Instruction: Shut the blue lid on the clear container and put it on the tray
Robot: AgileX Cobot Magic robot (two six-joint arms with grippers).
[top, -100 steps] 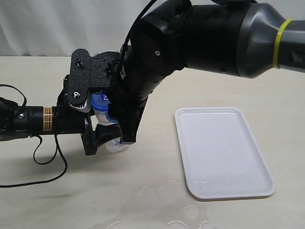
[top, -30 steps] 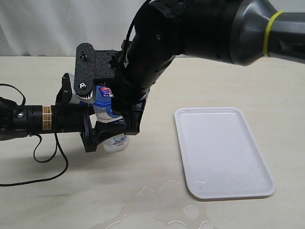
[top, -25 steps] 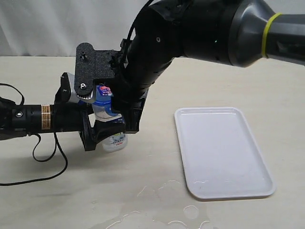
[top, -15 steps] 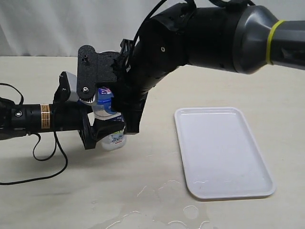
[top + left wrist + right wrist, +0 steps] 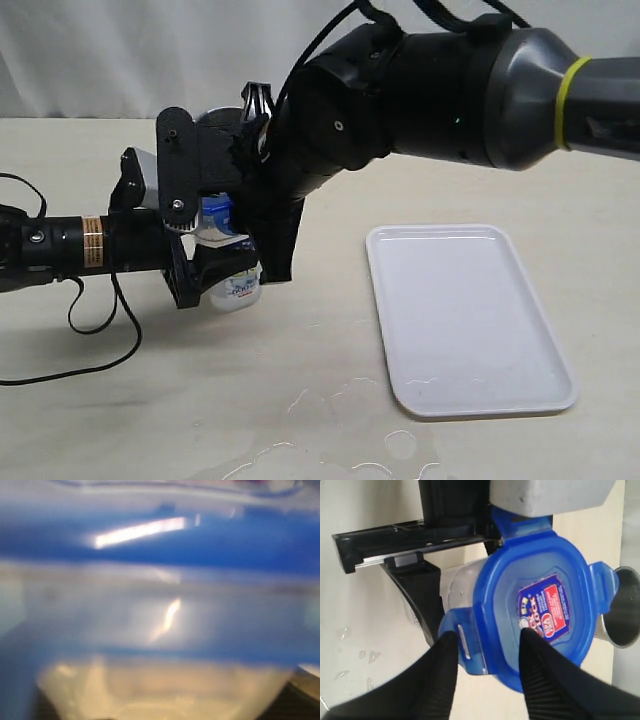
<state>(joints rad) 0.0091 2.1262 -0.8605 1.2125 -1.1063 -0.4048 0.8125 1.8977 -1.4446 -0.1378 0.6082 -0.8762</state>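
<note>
Left gripper [image 5: 215,275] clamps the clear container [image 5: 238,288] left of centre in the exterior view; the tray [image 5: 470,320] lies lower right, well apart. Right gripper [image 5: 487,675] stands with jaws apart, astride the edge of the blue lid [image 5: 540,610] (flaps look unlatched). Risk: off-centre pressing could tilt the lid or twist the container loose.

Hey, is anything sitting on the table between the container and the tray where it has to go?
Nothing on the table blocks it: bare table lies between the container and the tray. Only the right gripper hangs at the container's tray side, jaws apart.
</note>
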